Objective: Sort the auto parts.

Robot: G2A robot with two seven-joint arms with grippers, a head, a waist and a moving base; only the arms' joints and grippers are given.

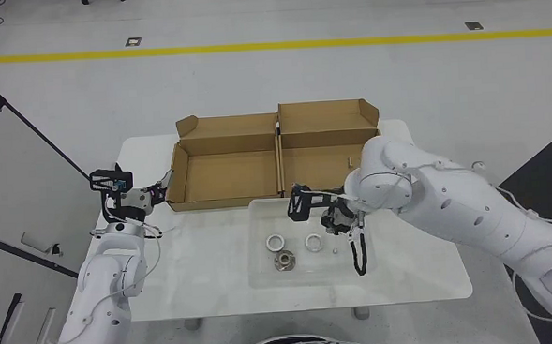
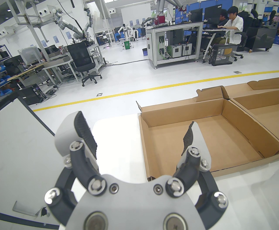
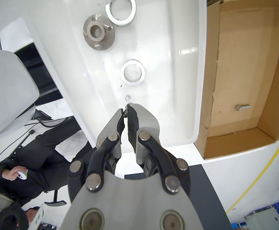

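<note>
Right now my right gripper (image 3: 125, 110) is pinched almost shut on the threaded shank of a small screw (image 3: 127, 98). It is held between my fingertips, above the floor of the white tray (image 3: 178, 91). The screw is clear of the tray floor.

4 more parts lie in the tray ahead of those jaws. A small metal piece is nearest, and the nearer ring (image 3: 132, 72) is just beyond it. The flange (image 3: 98, 32) with its bolt holes is farther on, and the farther ring (image 3: 121, 10) lies just beside the flange.

The tray sits on the table (image 1: 206, 269), its far rim just beside the right box (image 3: 235, 65). 1 metal bolt (image 3: 242, 107) lies on that box's cardboard floor, near a corner.

My left gripper (image 2: 135, 119) hangs with its jaws spread wide and nothing between them, well apart from the tray. It is over the table's left side, just beside the outer wall of the left box (image 2: 196, 139). The 2 boxes stand side by side, touching along a shared wall.
</note>
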